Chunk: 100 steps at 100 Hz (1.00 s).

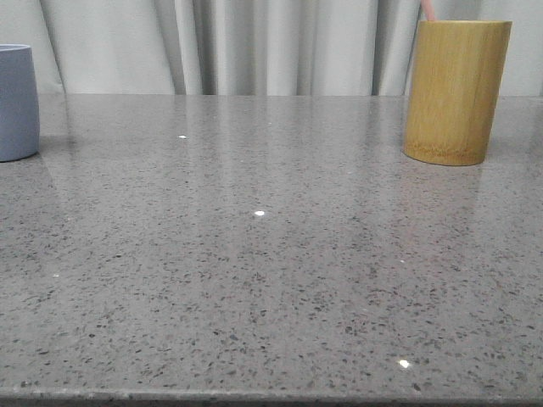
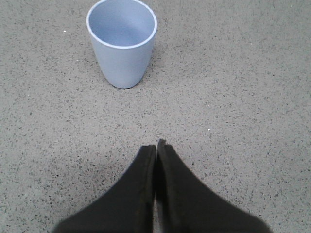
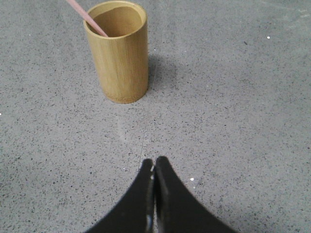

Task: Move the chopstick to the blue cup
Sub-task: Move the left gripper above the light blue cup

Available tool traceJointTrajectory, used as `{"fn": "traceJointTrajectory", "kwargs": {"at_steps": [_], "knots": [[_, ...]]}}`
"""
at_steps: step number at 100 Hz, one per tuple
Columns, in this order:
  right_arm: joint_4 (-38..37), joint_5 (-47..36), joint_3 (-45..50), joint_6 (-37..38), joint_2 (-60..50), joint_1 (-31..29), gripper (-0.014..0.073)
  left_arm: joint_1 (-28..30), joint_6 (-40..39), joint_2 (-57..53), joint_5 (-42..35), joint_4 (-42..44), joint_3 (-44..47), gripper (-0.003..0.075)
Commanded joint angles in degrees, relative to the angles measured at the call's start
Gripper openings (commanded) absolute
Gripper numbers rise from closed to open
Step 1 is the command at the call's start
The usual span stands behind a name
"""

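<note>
The blue cup (image 1: 15,102) stands upright at the far left of the table, empty inside as the left wrist view shows (image 2: 122,41). A pale pink chopstick (image 3: 86,17) leans inside the bamboo cylinder (image 3: 119,53), which stands at the back right (image 1: 454,91); its tip (image 1: 428,10) pokes above the rim. My left gripper (image 2: 156,145) is shut with nothing in it, hanging above the table short of the blue cup. My right gripper (image 3: 154,161) is shut and empty too, short of the bamboo cylinder. Neither gripper shows in the front view.
Speckled grey stone tabletop (image 1: 271,254) runs between the two vessels. A pale curtain (image 1: 254,42) hangs behind the table's far edge. The table's front edge lies at the bottom of the front view.
</note>
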Motion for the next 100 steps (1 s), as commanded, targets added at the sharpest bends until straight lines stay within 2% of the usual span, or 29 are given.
{"fn": "traceJointTrajectory", "kwargs": {"at_steps": [1, 35, 40, 46, 53, 57, 60, 61, 62, 69, 74, 75, 78, 85, 100], "knots": [[0.24, -2.32, -2.7, 0.01, 1.61, -0.04, -0.0067, -0.46, 1.17, 2.07, -0.23, -0.77, -4.26, -0.0019], [0.24, -2.56, -2.7, 0.01, 1.67, -0.04, -0.0064, -0.46, 4.97, 3.25, -1.85, -1.98, -4.66, -0.0018], [0.24, -2.56, -2.7, 0.01, 1.67, -0.04, -0.0045, -0.46, 4.97, 3.25, -2.24, -2.5, -4.66, -0.0016], [0.24, -2.56, -2.7, 0.01, 1.67, -0.04, 0.0017, -0.46, 4.97, 3.25, -2.24, -2.5, -4.66, -0.0001], [0.24, -2.56, -2.7, 0.01, 1.67, -0.04, 0.0139, -0.46, 4.97, 3.25, -2.24, -2.5, -4.66, 0.0065], [0.24, -2.56, -2.7, 0.01, 1.67, -0.04, 0.0225, -0.46, 5.11, 3.25, -2.24, -2.5, -4.66, 0.0132], [0.24, -2.56, -2.7, 0.01, 1.67, -0.04, 0.0283, -0.46, 5.23, 3.25, -2.24, -2.5, -4.66, 0.0189], [0.24, -2.56, -2.7, 0.01, 1.67, -0.04, 0.0312, -0.46, 5.23, 3.25, -2.24, -2.5, -4.66, 0.0237], [0.24, -2.56, -2.7, 0.01, 1.67, -0.04, 0.0325, -0.46, 5.33, 3.25, -2.24, -2.5, -4.66, 0.0237], [0.24, -2.7, -2.7, 0.01, 1.67, -0.04, 0.0449, -0.46, 5.32, 3.25, -2.24, -2.5, -4.66, 0.0426], [0.24, -2.82, -2.7, 0.01, 1.67, -0.04, 0.0489, -0.46, 5.32, 3.25, -2.13, -2.5, -4.66, 0.0519], [0.24, -2.9, -2.7, 0.01, 1.67, -0.04, 0.0498, -0.46, 5.32, 3.25, -2.05, -2.5, -4.66, 0.0558], [0.24, -3.03, -2.7, 0.01, 1.67, -0.04, 0.051, -0.46, 5.32, 3.25, -1.91, -2.5, -4.66, 0.0599], [0.24, -3.1, -2.7, 0.01, 1.67, -0.04, 0.051, -0.46, 5.32, 3.25, -1.45, -2.51, -4.66, 0.0645], [0.24, -3.1, -2.7, 0.01, 1.67, -0.04, 0.051, -0.46, 5.32, 3.25, -1.08, -2.51, -4.66, 0.0617]]}}
